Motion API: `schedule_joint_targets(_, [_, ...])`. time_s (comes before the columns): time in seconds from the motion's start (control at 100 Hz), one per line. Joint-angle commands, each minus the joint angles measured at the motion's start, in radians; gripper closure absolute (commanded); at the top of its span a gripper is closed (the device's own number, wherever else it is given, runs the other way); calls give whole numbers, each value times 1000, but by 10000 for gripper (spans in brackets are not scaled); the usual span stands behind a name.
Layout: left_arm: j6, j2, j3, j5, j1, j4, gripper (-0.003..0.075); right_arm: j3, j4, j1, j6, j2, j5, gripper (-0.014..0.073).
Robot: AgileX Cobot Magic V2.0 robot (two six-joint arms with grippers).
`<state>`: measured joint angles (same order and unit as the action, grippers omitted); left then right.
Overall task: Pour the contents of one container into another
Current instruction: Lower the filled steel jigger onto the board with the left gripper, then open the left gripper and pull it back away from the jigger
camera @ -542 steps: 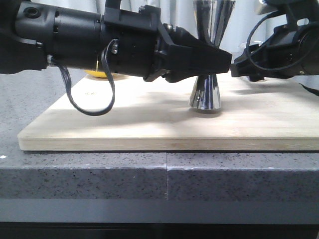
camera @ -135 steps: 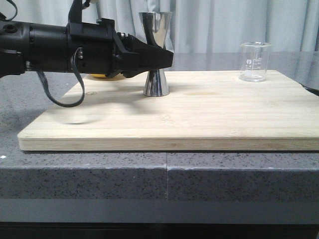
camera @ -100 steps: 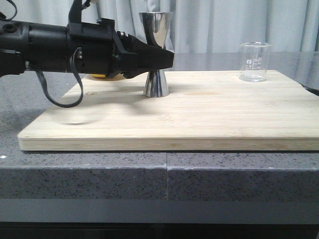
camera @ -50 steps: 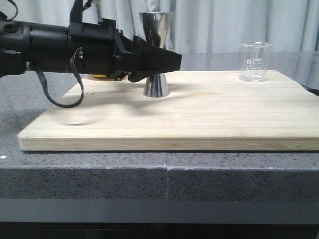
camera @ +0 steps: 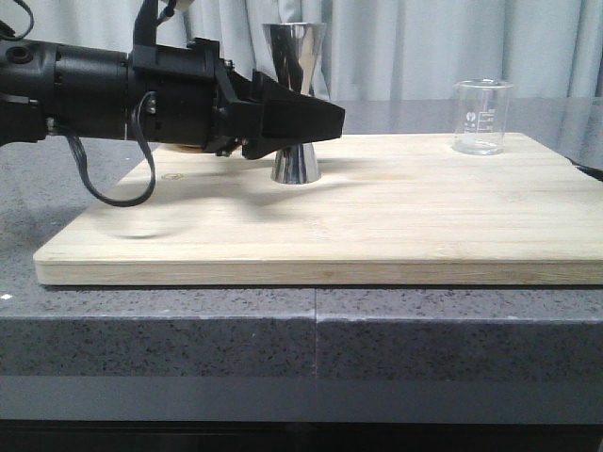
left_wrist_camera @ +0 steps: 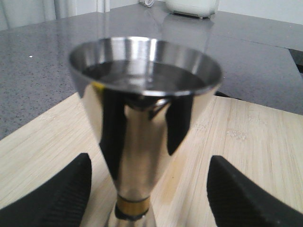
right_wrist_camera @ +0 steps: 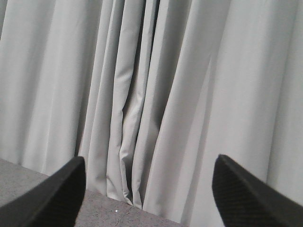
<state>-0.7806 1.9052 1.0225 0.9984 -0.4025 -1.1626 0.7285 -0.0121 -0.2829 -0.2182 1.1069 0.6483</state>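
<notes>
grey speckled stone runs across the near edge of the scene, and on it lies a pale wooden board that carries everything else. nearest on the board, toward its left side, the left gripper reaches in sideways, its black fingers spread wide on either side of the steel jigger without touching it; the wrist view shows clear board between each pad and the metal. the jigger stands upright just behind the fingertips, an hourglass of polished steel with a thin gold band at its narrow waist, and its upper cup mirrors the dark fingers. whether liquid sits in that cup cannot be told from the reflections.

farther back, near the board's far right corner and well apart from the jigger, stands the glass beaker, clear, with white printed marks and a small lip at the rim. it looks empty or nearly so. behind it hang pale curtains.

the right gripper is out of the front view; its wrist camera faces the curtains and a strip of the grey speckled stone below them, with its two fingers parted and nothing between them.

the jigger is likely stiff, smooth and slippery, top-heavy on a small foot, so the waist would be the steady place to hold it. the beaker is probably light and fragile; it should be gripped gently around the middle of its wall, below the lip.
</notes>
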Motion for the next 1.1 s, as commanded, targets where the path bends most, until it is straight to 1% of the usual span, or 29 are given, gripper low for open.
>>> schedule_joint_targets(0.0, [-9, -68, 26, 58, 1, 38, 237, 24, 2, -2, 0, -23, 67, 88])
schedule_joint_targets(0.2, [-22, -100, 26, 11, 7, 1, 237, 24, 2, -2, 0, -23, 67, 88])
schedule_joint_targets(0.34, [-73, -120, 26, 8, 22, -57, 237, 24, 2, -2, 0, -23, 67, 88])
schedule_joint_targets(0.52, [-105, -146, 26, 4, 43, -87, 237, 24, 2, -2, 0, -23, 72, 88])
schedule_joint_targets(0.81, [-113, -178, 26, -2, 67, -161, 237, 24, 2, -2, 0, -23, 74, 88])
schedule_joint_targets(1.09, [-201, -209, 26, -2, 117, -264, 237, 24, 2, -2, 0, -23, 74, 88])
